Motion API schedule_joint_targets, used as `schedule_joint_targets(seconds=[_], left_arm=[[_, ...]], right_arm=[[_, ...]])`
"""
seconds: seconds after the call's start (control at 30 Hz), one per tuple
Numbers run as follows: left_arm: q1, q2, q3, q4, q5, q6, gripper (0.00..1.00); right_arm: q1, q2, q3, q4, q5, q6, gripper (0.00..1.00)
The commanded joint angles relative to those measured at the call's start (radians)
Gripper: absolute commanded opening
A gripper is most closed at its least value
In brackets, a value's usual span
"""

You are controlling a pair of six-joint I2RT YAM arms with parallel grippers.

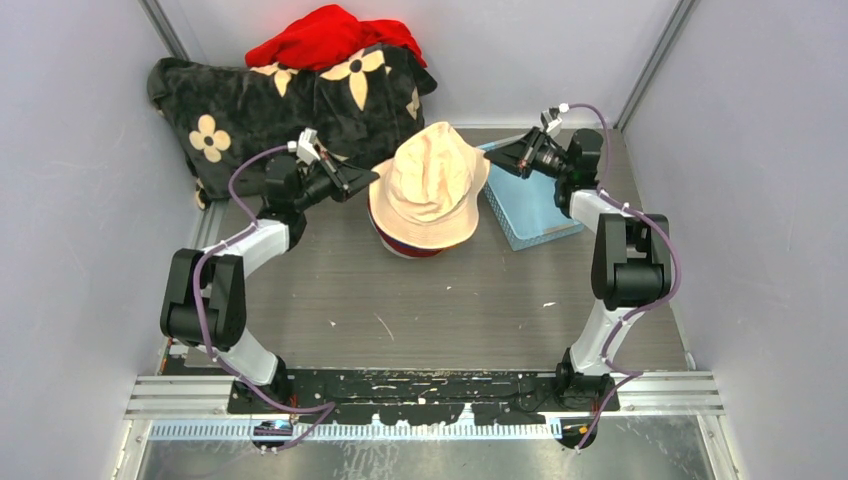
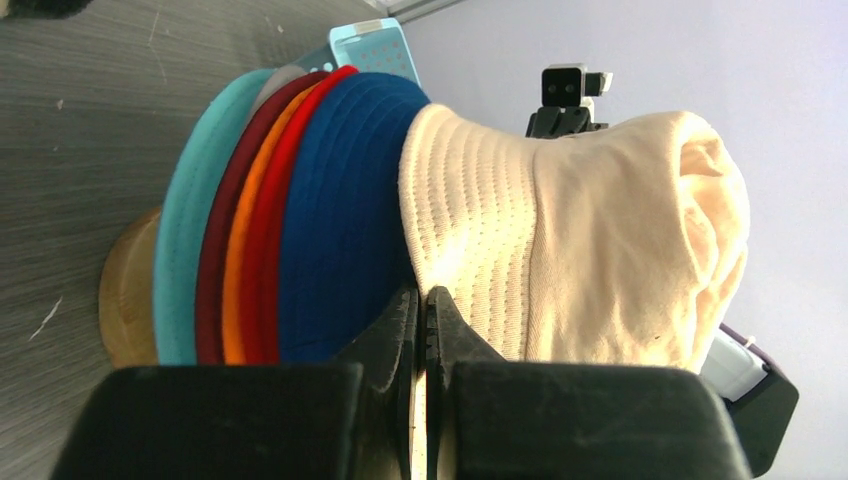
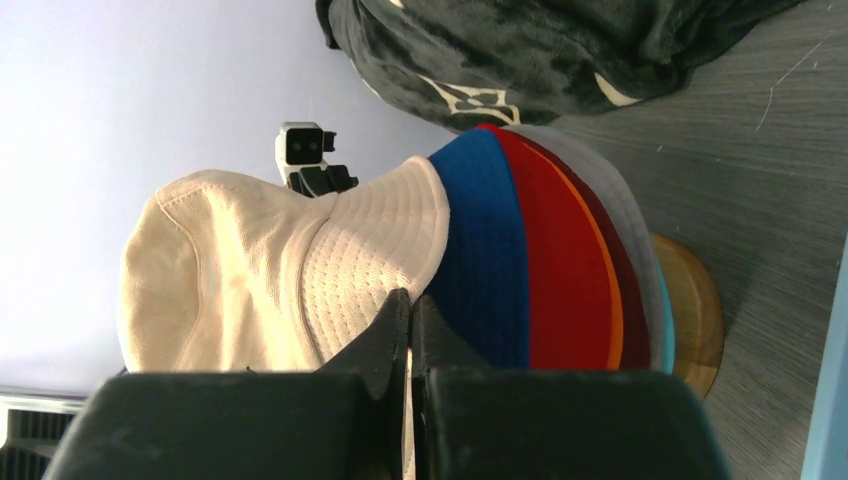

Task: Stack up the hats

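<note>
— What is laid out around the grippers?
— A grey table [image 1: 440,310] is spread beneath both of them. A black blanket [image 1: 270,110] with cream flowers is heaped behind the left gripper [image 1: 368,178]. A red cloth [image 1: 330,35] is piled on the far side of that blanket. A blue basket [image 1: 535,210] is set just below and behind the right gripper [image 1: 493,158].
— Where are the hats found?
— The hats [image 2: 250,230] are stacked between the two grippers on a wooden stand [image 2: 125,290]. Teal is placed lowest, then grey, maroon, orange, red and the blue hat [image 2: 345,220], and the cream hat [image 1: 430,180] is set on top.
— How are the grippers held?
— Both are pressed closed, and a thin strip of the cream hat's brim is seen between the fingers. Each pair of tips is closed on the cream hat's brim where the blue hat is met, one from each side.
</note>
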Motion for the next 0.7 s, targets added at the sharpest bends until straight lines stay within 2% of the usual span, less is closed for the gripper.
schedule_joint_targets(seconds=[0.0, 0.3, 0.47, 0.67], left_arm=[[0.043, -0.018, -0.106, 0.096, -0.071, 0.028, 0.00], [0.090, 0.049, -0.230, 0.192, -0.084, 0.032, 0.00], [0.115, 0.106, -0.214, 0.235, -0.068, 0.015, 0.00], [0.125, 0.195, -0.179, 0.290, -0.064, -0.020, 0.00]], right_arm=[[-0.020, -0.005, -0.034, 0.101, 0.032, -0.028, 0.01], [0.029, 0.034, -0.038, -0.006, 0.070, -0.137, 0.01], [0.027, 0.075, -0.014, -0.078, 0.104, -0.204, 0.01], [0.026, 0.141, 0.031, -0.083, 0.132, -0.219, 0.01]])
